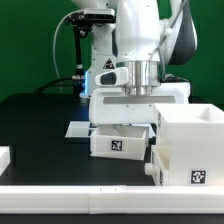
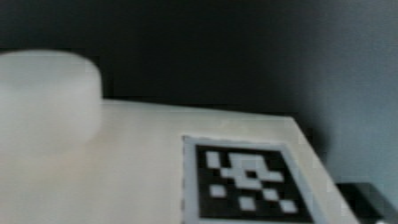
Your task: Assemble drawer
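A small white drawer tray (image 1: 120,143) with a square tag on its front sits right under my gripper (image 1: 122,127), just left of the large cube-shaped shell (image 1: 190,135). The fingers reach down at the tray and are open; their tips are hidden. In the wrist view the tray's tagged white face (image 2: 240,180) fills the frame very close up, with a blurred white rounded shape (image 2: 45,95) beside it. The shell carries a tag (image 1: 197,178) low on its front, and a round white knob (image 1: 152,171) shows at its lower left side.
A long white border bar (image 1: 100,197) runs along the table's front edge. A small white piece (image 1: 5,158) lies at the exterior view's left edge. A flat white board (image 1: 78,128) lies behind the tray. A dark stand and cables are at the back left.
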Controlling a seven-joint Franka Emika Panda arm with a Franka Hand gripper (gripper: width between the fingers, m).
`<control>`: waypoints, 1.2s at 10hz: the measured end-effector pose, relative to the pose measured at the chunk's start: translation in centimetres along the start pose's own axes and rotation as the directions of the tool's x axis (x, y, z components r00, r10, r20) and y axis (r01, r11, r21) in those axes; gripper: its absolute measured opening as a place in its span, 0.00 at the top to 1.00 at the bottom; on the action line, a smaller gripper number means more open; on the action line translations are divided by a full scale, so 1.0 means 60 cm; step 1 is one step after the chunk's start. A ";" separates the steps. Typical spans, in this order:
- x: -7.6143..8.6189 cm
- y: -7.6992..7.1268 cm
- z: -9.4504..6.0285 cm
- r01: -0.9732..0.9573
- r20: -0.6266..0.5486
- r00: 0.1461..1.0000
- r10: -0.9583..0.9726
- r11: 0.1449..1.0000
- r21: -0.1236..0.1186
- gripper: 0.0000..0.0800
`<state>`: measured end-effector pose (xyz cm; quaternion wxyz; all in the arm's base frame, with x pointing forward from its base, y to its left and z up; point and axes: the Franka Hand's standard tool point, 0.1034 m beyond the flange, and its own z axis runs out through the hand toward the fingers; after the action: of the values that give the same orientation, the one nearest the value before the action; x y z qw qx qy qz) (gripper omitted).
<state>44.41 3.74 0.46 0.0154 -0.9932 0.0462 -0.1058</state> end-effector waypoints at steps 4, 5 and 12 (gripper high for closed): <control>0.000 0.000 0.000 0.000 0.000 1.000 0.000 1.000 0.000 0.87; 0.000 0.000 0.000 0.000 0.000 1.000 0.000 1.000 0.000 0.87; 0.047 0.043 -0.049 0.253 0.089 0.962 -0.257 0.966 0.046 0.95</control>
<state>46.28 0.82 3.82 0.0208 -0.9943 -0.0847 -0.0607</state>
